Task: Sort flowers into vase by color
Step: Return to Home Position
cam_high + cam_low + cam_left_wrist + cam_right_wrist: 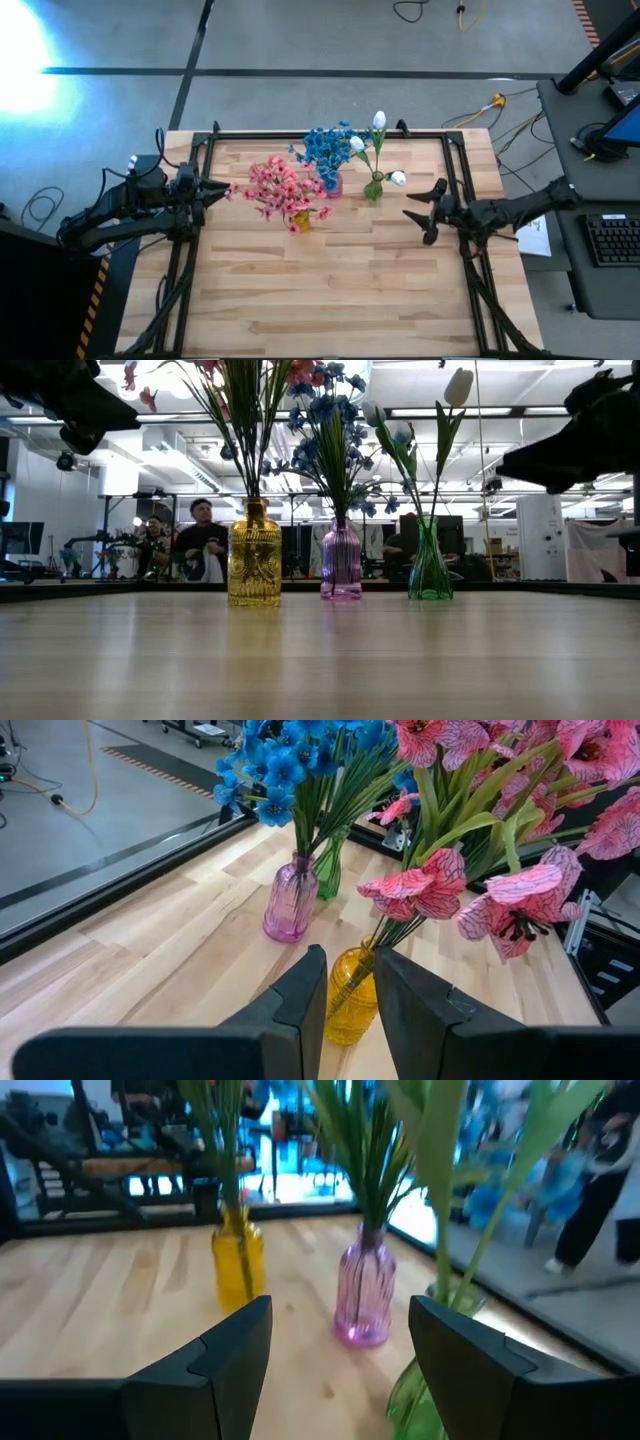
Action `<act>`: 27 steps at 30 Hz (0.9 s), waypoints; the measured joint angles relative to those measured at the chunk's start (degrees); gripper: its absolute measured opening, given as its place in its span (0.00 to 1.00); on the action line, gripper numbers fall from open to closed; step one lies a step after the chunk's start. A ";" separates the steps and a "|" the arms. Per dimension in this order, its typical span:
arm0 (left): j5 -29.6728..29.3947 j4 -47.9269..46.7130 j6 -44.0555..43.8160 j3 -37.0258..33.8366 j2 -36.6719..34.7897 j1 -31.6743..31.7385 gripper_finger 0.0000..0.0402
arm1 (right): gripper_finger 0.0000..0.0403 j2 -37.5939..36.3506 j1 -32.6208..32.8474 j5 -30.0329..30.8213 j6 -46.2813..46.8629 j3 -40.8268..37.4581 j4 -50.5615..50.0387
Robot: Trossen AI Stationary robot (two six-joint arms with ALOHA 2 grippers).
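Observation:
Three vases stand upright on their bases in a row at the table's far middle. The yellow vase (pixel 301 222) (pixel 254 555) holds pink blossoms (pixel 280 190). The purple vase (pixel 333 186) (pixel 341 560) holds blue blossoms (pixel 325 148). The green vase (pixel 373 189) (pixel 430 565) holds white tulip buds (pixel 378 120). My left gripper (pixel 228 188) (pixel 350 982) hovers left of the pink blossoms, open by a narrow gap and pointing at the yellow vase (pixel 352 1005). My right gripper (pixel 422 212) (pixel 340 1320) hovers right of the green vase (pixel 415 1400), half open and empty.
A black rail frame (pixel 455 180) runs along the table's sides and far edge. The near half of the wooden top (pixel 330 290) shows bare wood. People (pixel 200 545) stand in the room beyond the far edge.

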 joint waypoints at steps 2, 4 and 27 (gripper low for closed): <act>0.00 0.00 0.00 0.00 0.00 0.00 0.19 | 0.57 -2.93 -0.38 -0.08 -2.69 -0.01 -0.06; 0.00 0.00 0.00 0.00 0.00 0.00 0.19 | 0.57 -6.72 -0.56 -0.09 -5.25 -0.03 -0.12; 0.02 0.01 -0.17 0.00 0.02 0.00 0.19 | 0.57 -7.17 -15.18 -2.64 -0.94 -0.09 0.57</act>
